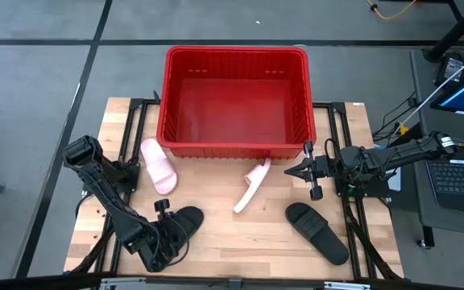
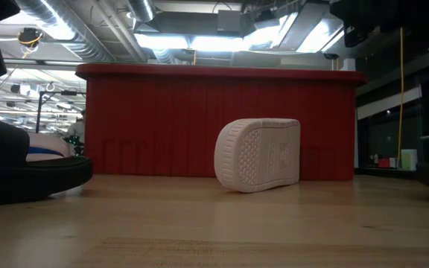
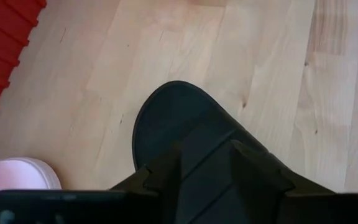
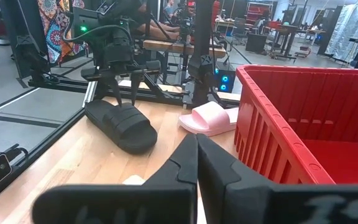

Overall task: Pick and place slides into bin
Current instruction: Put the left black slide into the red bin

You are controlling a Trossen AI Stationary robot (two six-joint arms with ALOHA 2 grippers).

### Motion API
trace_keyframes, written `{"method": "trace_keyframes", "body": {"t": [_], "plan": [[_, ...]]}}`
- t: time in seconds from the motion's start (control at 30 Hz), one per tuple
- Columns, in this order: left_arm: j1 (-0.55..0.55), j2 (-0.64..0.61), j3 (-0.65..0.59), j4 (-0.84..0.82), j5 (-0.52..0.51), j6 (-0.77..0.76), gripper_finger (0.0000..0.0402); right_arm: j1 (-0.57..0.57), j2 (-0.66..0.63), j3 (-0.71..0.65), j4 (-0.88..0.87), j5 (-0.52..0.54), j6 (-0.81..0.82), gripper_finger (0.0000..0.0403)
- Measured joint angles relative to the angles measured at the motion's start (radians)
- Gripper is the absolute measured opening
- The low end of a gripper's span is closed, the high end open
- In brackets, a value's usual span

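The red bin [image 1: 234, 147] stands at the table's far middle, with no slide in it. A pink slide [image 1: 158, 166] lies flat left of it. A second pink slide [image 1: 252, 185] stands on its side edge, its sole [image 2: 259, 155] facing the near edge, close before the bin's near wall. A black slide [image 1: 188, 218] lies flat at the near left. My left gripper [image 1: 168, 232] is open over it, fingers [image 4: 115, 93] pointing down at its strap [image 3: 205, 169]. Another black slide [image 1: 316, 232] lies at the near right. My right gripper [image 1: 301, 171] is shut and empty, above the table by the bin's near right corner. My left gripper comes at the black slide from above, one finger [image 3: 157, 177] on each side of a band of the strap. The slide lies flat on the table. I cannot tell whether the fingers touch it.
Black metal rails [image 1: 135, 121] run along the table's left and right sides beside the bin. A laptop [image 1: 461, 173] and cables sit off the table's right edge. Bare wood [image 1: 248, 238] lies between the two black slides.
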Motion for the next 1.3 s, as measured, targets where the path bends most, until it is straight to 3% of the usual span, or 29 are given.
{"method": "trace_keyframes", "body": {"t": [0.57, 0.73, 0.93, 1.13, 1.3], "plan": [[0.0, 0.0, 0.0, 0.0, 0.047, 0.019, 0.0196, 0.0, 0.0, 0.0, 0.001, 0.0, 0.001, 0.0006], [0.0, 0.0, 0.001, -0.001, 0.058, 0.044, 0.02, 0.0, 0.0, 0.0, 0.001, 0.0, 0.001, 0.0006], [0.007, 0.0, 0.08, -0.061, 0.181, 0.118, 0.02, 0.0, 0.0, 0.0, 0.004, 0.0, 0.001, 0.0006], [0.003, -0.001, 0.141, -0.068, 0.177, 0.17, 0.02, 0.0, 0.0, 0.0, 0.003, 0.0, 0.001, 0.0006], [-0.003, 0.005, 0.132, -0.076, 0.176, 0.123, 0.0198, 0.0, 0.0, 0.0, 0.003, 0.0, 0.0, 0.0006]]}}
